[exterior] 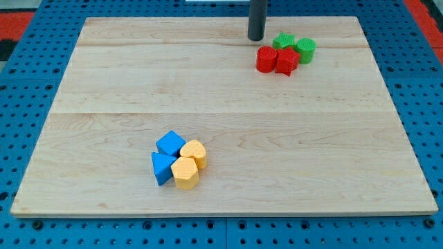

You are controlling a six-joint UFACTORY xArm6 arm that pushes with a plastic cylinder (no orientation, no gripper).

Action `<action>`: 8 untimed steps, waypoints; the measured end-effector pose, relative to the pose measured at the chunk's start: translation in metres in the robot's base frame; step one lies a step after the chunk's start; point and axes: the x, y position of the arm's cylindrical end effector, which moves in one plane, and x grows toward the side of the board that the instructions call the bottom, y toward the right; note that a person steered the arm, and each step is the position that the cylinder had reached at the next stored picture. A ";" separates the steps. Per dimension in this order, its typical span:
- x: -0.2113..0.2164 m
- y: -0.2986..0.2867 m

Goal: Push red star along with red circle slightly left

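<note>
A red circle (pixel 266 59) and a red star (pixel 286 61) sit touching each other near the view's top right of the wooden board (pixel 221 117). Behind them are a green star (pixel 283 41) and a green circle (pixel 305 49), packed against the red pair. My tip (pixel 256 38) is a dark rod that stands just up and left of the red circle, apart from it by a small gap.
A second cluster lies at the lower left of the middle: a blue cube (pixel 170 144), a blue triangle (pixel 163 168), a yellow block (pixel 194 153) and a yellow hexagon (pixel 185 173), all touching. Blue pegboard (pixel 28 83) surrounds the board.
</note>
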 end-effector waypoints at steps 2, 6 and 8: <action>-0.020 0.067; 0.100 0.085; 0.098 0.052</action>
